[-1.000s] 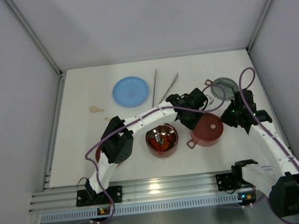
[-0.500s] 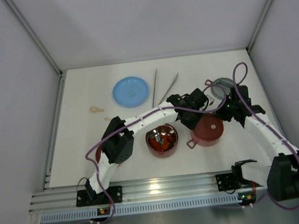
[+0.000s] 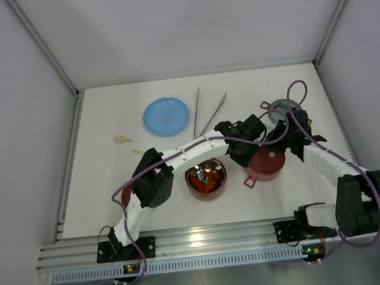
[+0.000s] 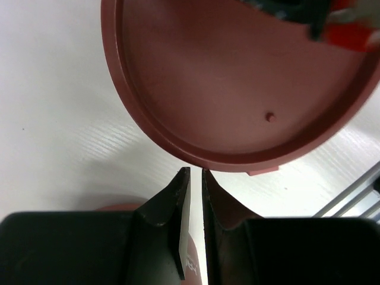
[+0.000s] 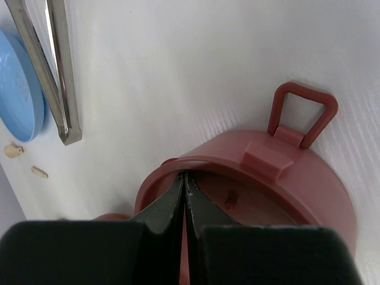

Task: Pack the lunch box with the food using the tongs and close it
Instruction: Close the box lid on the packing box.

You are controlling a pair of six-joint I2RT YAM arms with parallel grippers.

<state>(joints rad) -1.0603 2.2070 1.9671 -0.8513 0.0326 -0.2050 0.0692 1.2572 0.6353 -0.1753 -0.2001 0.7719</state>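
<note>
Food [image 3: 204, 175] lies in the open bowl [image 3: 207, 191]. At the lidded bowl [image 3: 268, 163] hang my left gripper [image 4: 195, 172], narrow and empty, and right gripper [image 5: 184, 176], pinched closed. Tongs [image 3: 197, 111] lie beside the plate [image 3: 165, 116].

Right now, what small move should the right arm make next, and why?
Probably press the shut right gripper down a touch to seat the lid. Its tips sit on the lid just inside the rim of the bowl. The left gripper stands beside it, holding nothing. The food bowl is open, so stacking likely comes after.
</note>
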